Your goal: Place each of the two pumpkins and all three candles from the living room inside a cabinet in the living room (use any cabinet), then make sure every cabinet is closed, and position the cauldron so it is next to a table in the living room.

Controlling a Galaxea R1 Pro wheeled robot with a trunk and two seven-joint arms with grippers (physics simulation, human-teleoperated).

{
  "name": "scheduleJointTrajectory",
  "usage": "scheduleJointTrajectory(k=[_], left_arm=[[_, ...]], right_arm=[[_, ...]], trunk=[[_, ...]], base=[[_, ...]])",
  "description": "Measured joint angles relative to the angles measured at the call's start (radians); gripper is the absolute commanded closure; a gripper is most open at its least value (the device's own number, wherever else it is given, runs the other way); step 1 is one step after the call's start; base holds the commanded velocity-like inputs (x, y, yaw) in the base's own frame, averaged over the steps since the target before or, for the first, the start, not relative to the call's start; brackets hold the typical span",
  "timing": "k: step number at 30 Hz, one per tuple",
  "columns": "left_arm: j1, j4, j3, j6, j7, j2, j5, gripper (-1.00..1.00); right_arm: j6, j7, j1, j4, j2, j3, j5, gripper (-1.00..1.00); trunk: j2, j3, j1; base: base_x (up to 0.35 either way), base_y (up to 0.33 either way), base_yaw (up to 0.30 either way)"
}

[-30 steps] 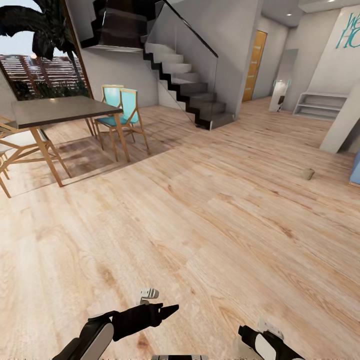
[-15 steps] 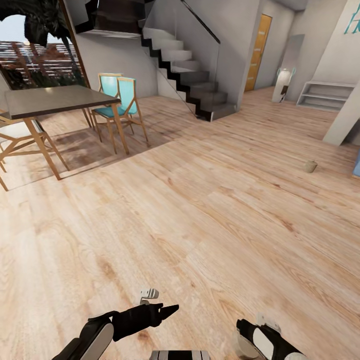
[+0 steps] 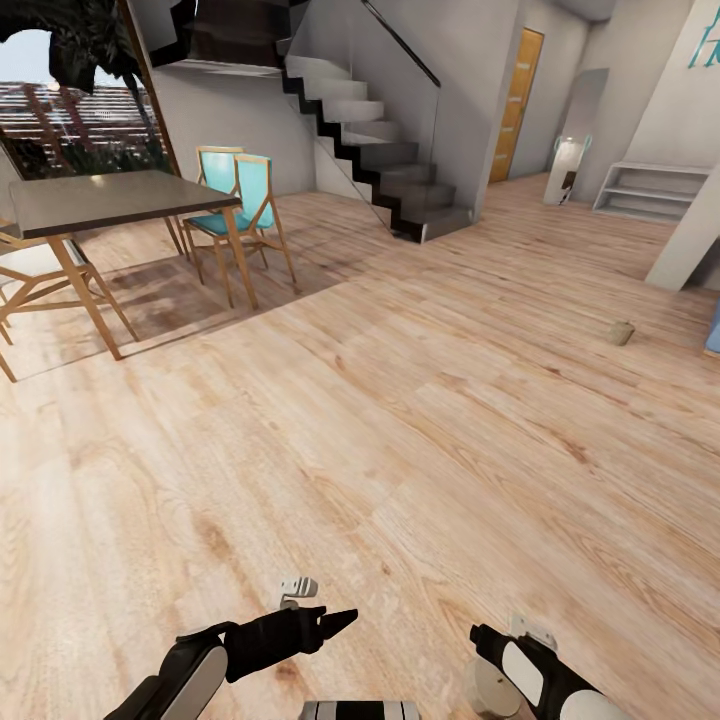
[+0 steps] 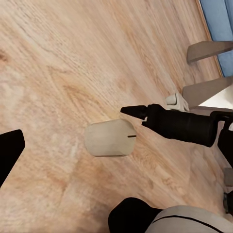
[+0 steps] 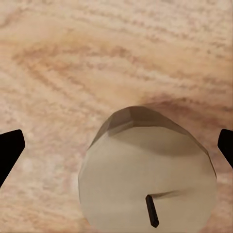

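On the floor, right gripper (image 3: 488, 655) poised over a candle (image 5: 148, 189), fingers spread, nothing held; left gripper (image 3: 335, 622) open, idle; next: descend, clamp.

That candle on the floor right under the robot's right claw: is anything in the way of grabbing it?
Nothing visible is. In the right wrist view the candle stands upright on bare wood floor, wick up, between the right gripper's spread fingertips. No other object lies between them.
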Motion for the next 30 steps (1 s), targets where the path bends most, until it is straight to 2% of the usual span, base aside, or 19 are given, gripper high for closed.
scheduleJointTrajectory(k=[30], left_arm=[[0.0, -0.001, 0.0, -0.007, 0.002, 0.0, 0.001, -1.0]], right_arm=[[0.0, 0.0, 0.0, 0.005, -0.002, 0.001, -0.001, -1.0]], trunk=[[0.0, 0.0, 0.0]], base=[[0.003, -0.003, 0.0]])
